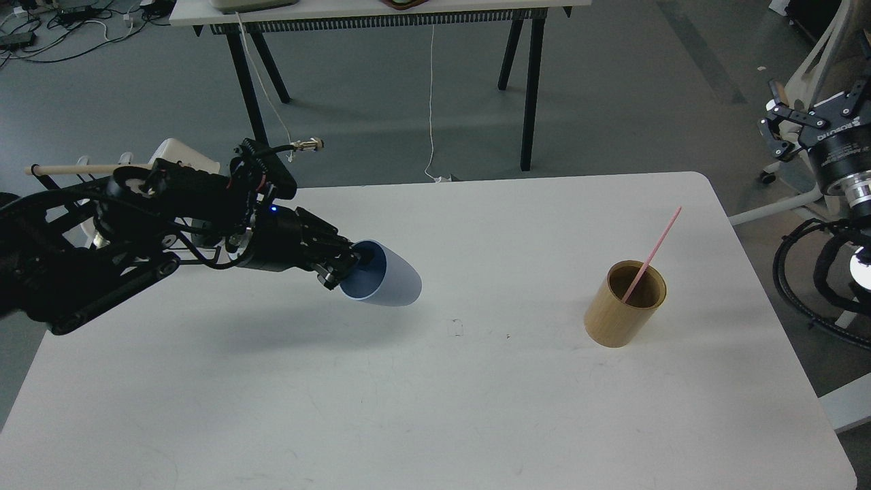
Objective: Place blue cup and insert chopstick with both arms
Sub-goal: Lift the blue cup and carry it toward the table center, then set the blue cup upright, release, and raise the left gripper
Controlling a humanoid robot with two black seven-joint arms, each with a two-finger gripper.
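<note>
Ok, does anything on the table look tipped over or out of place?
The blue cup is off upright, tipped on its side, with the left end effector gripping its rim. The pink chopstick leans inside the wooden cylinder, not the cup.

You see a tan wooden cylinder (625, 312) standing upright on the right of the white table (435, 408). Beyond it, a black-legged table (381, 17) stands on the grey floor (612, 102).

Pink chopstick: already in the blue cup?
No. The chopstick leans inside the tan wooden cylinder on the right, while the blue cup is held tilted in the left gripper, off the table.
</note>
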